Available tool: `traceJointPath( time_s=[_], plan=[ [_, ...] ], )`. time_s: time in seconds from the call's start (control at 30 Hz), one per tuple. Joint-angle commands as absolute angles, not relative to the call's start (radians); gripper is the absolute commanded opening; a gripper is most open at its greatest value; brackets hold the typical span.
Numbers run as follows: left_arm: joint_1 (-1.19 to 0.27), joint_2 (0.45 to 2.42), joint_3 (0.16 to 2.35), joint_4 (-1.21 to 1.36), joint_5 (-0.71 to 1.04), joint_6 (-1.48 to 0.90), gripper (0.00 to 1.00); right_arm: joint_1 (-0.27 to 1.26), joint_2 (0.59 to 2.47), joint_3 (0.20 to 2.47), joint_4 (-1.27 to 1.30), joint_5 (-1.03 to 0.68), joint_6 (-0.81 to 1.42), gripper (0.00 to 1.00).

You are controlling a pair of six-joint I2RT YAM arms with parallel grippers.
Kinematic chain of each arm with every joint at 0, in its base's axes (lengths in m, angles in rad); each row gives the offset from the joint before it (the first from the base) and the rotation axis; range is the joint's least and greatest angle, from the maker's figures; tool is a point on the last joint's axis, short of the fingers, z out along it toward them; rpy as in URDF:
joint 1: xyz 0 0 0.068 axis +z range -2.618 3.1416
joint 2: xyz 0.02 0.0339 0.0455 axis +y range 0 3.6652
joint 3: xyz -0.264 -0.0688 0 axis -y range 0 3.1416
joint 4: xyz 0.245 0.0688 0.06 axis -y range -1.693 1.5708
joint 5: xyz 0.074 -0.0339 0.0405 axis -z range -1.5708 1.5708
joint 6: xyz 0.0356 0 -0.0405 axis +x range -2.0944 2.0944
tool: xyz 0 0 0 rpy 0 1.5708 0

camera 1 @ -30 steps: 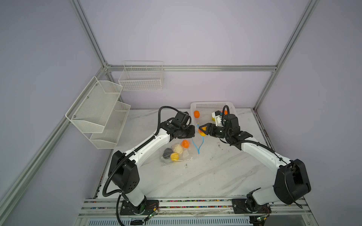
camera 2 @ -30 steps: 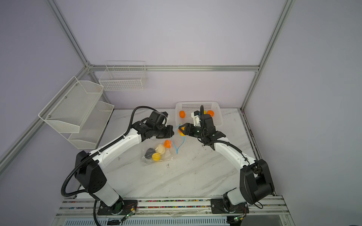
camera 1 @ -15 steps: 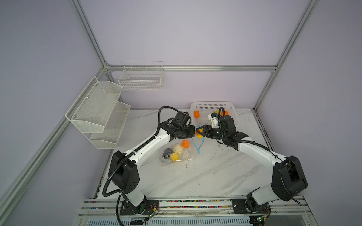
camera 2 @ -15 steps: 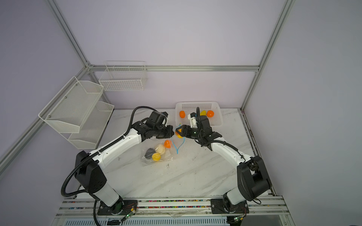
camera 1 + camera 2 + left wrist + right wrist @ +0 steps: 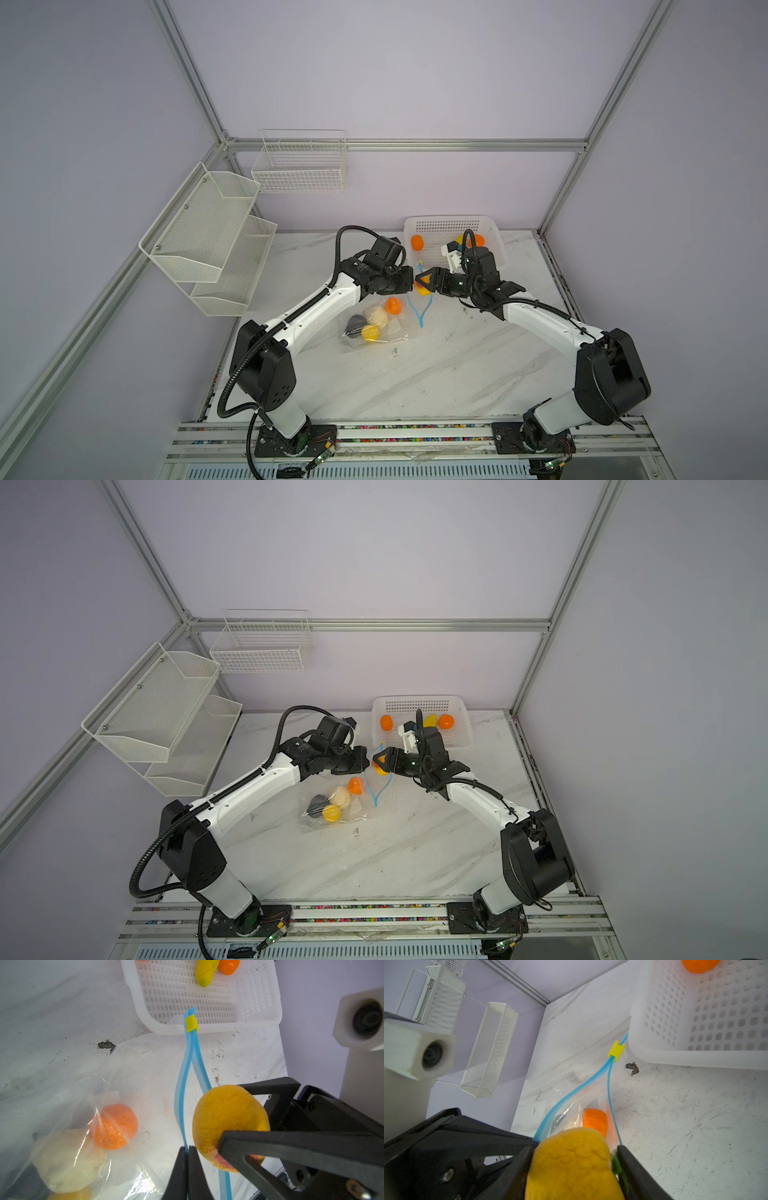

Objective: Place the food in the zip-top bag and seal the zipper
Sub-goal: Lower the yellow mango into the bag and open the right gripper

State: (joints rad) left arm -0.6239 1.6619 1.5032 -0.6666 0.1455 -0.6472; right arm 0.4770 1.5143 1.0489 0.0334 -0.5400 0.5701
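Note:
The clear zip-top bag (image 5: 395,332) lies mid-table and holds an orange ball (image 5: 114,1124), a cream bulb (image 5: 66,1159), a yellow fruit (image 5: 370,332) and a dark lump (image 5: 355,324). My left gripper (image 5: 188,1150) is shut on one lip of the light-blue zipper (image 5: 182,1084) and holds it up, so the mouth gapes. The yellow slider (image 5: 191,1023) sits at the far end by the basket. My right gripper (image 5: 575,1150) holds a yellow food piece (image 5: 571,1165), right at the open mouth, between the two zipper lips (image 5: 571,1093).
A white perforated basket (image 5: 463,739) at the back right holds two orange balls (image 5: 386,722) (image 5: 446,721) and an elongated yellow fruit (image 5: 430,720). White mesh shelves (image 5: 208,241) and a wire basket (image 5: 301,168) hang on the left and back walls.
My right gripper has carried the yellow piece slightly leftward at the bag's mouth. The left gripper has kept its hold on the zipper lip, unmoved.

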Motion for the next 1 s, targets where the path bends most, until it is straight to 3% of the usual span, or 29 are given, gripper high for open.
traceJointPath(
  time_s=[0.0, 0.97],
  plan=[
    [-0.621, 1.606, 1.495, -0.627, 0.151, -0.655, 0.00, 0.482, 1.525, 1.039, 0.049, -0.549, 0.561, 0.65],
    [-0.620, 1.608, 1.498, -0.627, 0.151, -0.651, 0.00, 0.496, 1.507, 1.057, 0.039, -0.569, 0.567, 0.77]
  ],
)
